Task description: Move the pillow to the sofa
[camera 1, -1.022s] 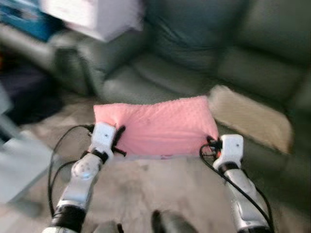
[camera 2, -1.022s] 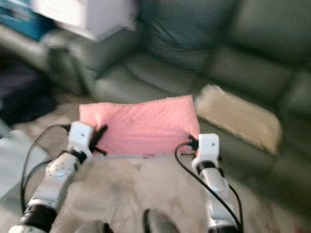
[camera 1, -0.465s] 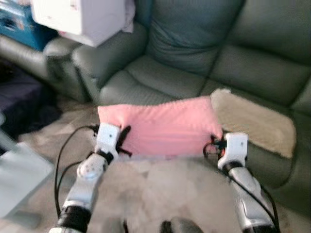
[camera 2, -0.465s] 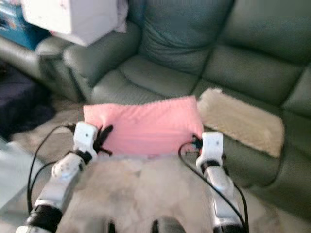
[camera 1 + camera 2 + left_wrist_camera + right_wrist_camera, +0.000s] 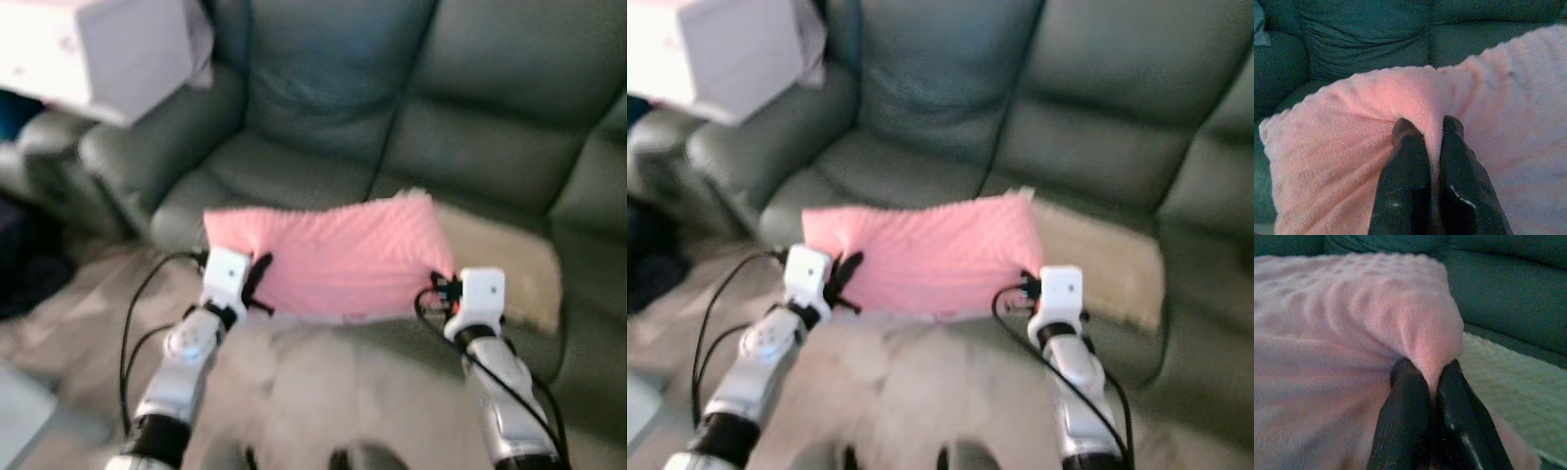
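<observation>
A pink fuzzy pillow (image 5: 333,255) hangs between my two arms, in front of the dark green sofa (image 5: 411,127) and level with its seat edge. My left gripper (image 5: 257,281) is shut on the pillow's left edge; the left wrist view shows a fold of pink fabric (image 5: 1432,105) pinched between its black fingers (image 5: 1405,171). At the pillow's right corner my right gripper (image 5: 438,291) is shut on it, with the corner (image 5: 1435,352) squeezed between its fingers (image 5: 1459,426).
A beige fluffy mat (image 5: 500,259) lies on the sofa seat behind the pillow's right end. A white box (image 5: 93,54) rests on the sofa's left armrest (image 5: 127,147). Pale carpet (image 5: 333,392) lies below my arms.
The camera has come closer to the sofa and shifted right, so the sofa looms larger. Both grippers still hold the pillow at the same edges.
</observation>
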Robot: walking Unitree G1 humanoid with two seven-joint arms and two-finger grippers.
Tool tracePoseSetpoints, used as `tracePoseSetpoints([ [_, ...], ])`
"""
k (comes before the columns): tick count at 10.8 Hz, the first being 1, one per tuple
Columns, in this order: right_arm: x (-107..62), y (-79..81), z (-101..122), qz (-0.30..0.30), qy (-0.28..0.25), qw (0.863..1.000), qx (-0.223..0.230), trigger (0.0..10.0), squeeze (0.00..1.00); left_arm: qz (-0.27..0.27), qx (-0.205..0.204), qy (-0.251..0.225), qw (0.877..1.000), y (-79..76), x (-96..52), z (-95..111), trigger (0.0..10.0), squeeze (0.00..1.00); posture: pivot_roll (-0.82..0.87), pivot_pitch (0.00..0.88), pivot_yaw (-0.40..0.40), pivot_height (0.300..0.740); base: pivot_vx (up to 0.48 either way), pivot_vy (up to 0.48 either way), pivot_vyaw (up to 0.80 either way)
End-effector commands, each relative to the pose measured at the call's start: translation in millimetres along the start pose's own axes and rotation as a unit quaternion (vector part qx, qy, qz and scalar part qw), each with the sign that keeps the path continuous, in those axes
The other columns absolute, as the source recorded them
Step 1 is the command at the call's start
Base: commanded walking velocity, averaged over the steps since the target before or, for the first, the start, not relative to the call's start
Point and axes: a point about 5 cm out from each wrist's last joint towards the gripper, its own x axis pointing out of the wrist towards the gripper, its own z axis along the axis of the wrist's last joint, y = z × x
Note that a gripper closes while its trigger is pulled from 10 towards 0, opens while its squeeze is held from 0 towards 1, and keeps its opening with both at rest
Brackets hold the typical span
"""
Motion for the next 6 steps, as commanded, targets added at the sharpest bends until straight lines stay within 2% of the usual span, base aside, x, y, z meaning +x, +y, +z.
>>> tracePoseSetpoints([
  [1, 0.4, 6.7, 1.2, 0.006, -0.003, 1.000, 0.006, 10.0, 0.00, 0.008, 0.003, -0.003, 1.000, 6.9, -4.0, 1.1, 10.0, 0.00, -0.08, 0.095, -0.033, 0.740, 0.431, 0.000, 0.00],
  [2, 0.0, 7.0, 0.8, 0.006, -0.002, 1.000, 0.007, 10.0, 0.00, 0.008, 0.001, -0.003, 1.000, 6.7, -4.6, 0.8, 10.0, 0.00, -0.09, 0.105, -0.033, 0.740, 0.420, 0.000, 0.00],
  [4, -4.3, 8.8, -4.5, 0.006, 0.005, 1.000, 0.010, 10.0, 0.00, 0.006, -0.001, 0.001, 1.000, 4.3, -8.6, -3.4, 10.0, 0.00, -0.09, 0.109, -0.031, 0.740, 0.319, 0.349, 0.00],
  [6, -2.0, 11.6, -4.3, 0.010, 0.006, 1.000, 0.011, 10.0, 0.00, 0.001, 0.001, 0.000, 1.000, 2.1, -6.2, -2.5, 10.0, 0.00, -0.09, 0.103, -0.029, 0.740, 0.259, 0.403, -0.46],
])
